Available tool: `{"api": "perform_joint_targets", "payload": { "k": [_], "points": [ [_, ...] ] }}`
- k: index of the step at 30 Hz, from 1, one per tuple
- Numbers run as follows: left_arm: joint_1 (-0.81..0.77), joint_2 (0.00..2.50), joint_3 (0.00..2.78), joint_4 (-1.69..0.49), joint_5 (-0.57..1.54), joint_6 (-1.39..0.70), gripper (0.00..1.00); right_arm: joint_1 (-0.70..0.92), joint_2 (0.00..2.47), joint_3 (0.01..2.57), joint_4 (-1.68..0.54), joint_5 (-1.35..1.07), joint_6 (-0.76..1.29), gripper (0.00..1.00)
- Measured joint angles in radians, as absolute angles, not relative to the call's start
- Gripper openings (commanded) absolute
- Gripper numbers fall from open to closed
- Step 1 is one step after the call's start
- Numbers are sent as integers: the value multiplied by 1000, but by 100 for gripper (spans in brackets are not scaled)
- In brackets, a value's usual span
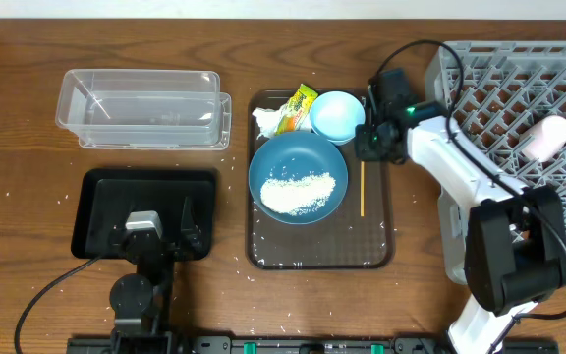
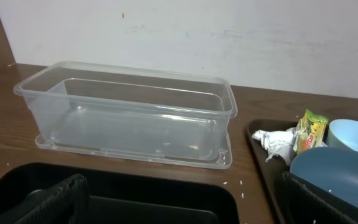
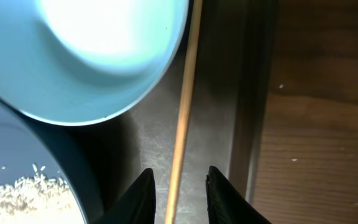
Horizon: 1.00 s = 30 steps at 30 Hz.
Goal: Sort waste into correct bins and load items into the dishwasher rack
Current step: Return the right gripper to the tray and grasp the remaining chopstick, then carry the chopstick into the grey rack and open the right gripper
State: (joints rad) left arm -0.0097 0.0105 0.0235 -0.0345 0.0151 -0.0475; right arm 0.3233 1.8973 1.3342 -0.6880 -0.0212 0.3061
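Right gripper [image 3: 179,175] jaws narrowly parted astride chopstick [image 3: 185,112], not touching it, light-blue bowl [image 3: 92,62] ahead-left, left gripper [image 2: 194,202] jaws spread wide, empty

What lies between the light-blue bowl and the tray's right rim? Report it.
A wooden chopstick lies flat between the light-blue bowl and the tray rim; the right wrist view shows it clearest.
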Motion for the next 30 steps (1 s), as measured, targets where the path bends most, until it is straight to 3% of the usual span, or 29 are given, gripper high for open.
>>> {"api": "perform_joint_targets", "payload": {
  "k": [10, 22, 30],
  "points": [
    [-10, 10, 23, -35, 15, -47, 98, 356, 1897, 1201, -562, 81, 444, 27],
    [-9, 10, 23, -35, 15, -47, 98, 377, 1898, 1139, -469, 60, 467, 28],
    [-10, 10, 23, -35, 15, -47, 98, 385, 1898, 1129, -459, 71, 480, 22]
  ]
}}
